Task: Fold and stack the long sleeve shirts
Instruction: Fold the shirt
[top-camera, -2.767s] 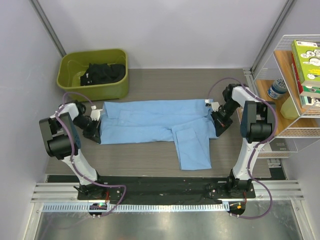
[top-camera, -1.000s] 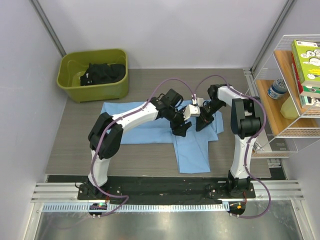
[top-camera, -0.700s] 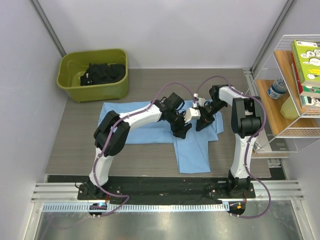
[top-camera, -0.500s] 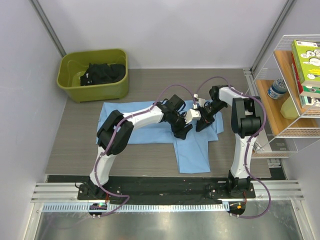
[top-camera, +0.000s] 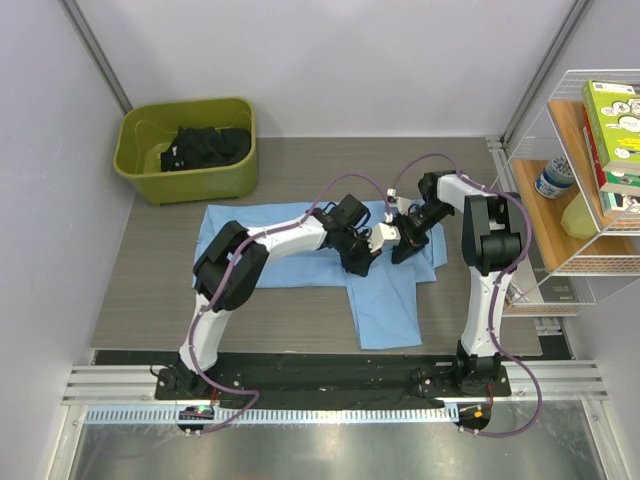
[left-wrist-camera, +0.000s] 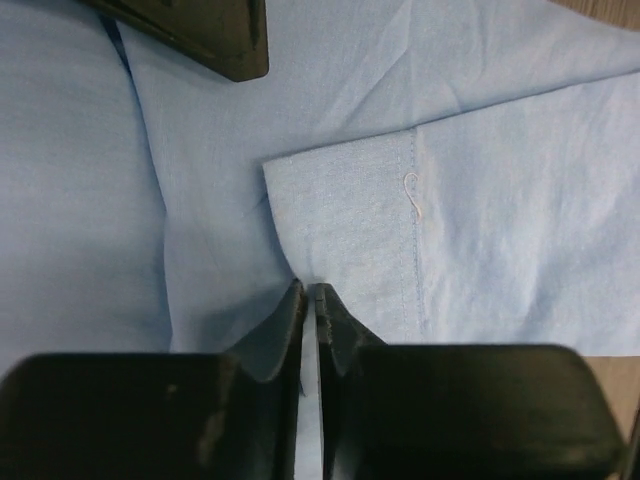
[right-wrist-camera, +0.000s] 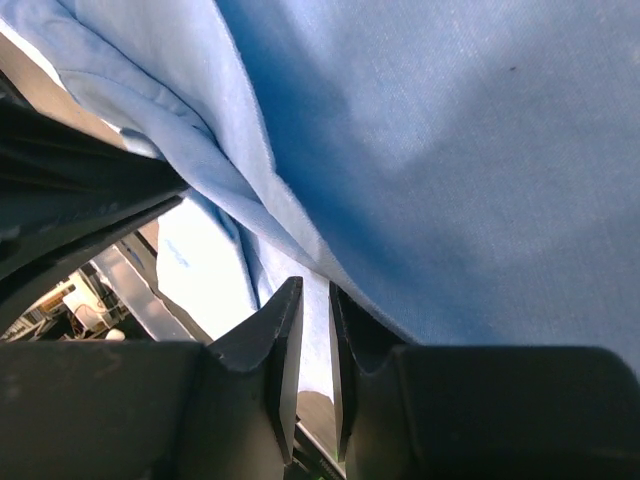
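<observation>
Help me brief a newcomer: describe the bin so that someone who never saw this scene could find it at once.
Look at the grey-brown table, then its far left corner, beyond the light blue shirt. There sits the olive-green bin; unlike the wire shelf on the right, it is a solid tub holding dark cloth.

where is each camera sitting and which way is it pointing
Top external: fixed above and behind the arms, looking down at the table, the blue shirt and a green bin; both arms show whole.
Left wrist: on the left arm, looking down past the left gripper, which is shut on a shirt edge.
Right wrist: on the right arm, pressed close to the cloth; the right gripper is slightly open at a fold.
Shared: all three views show the same shirt.
</observation>
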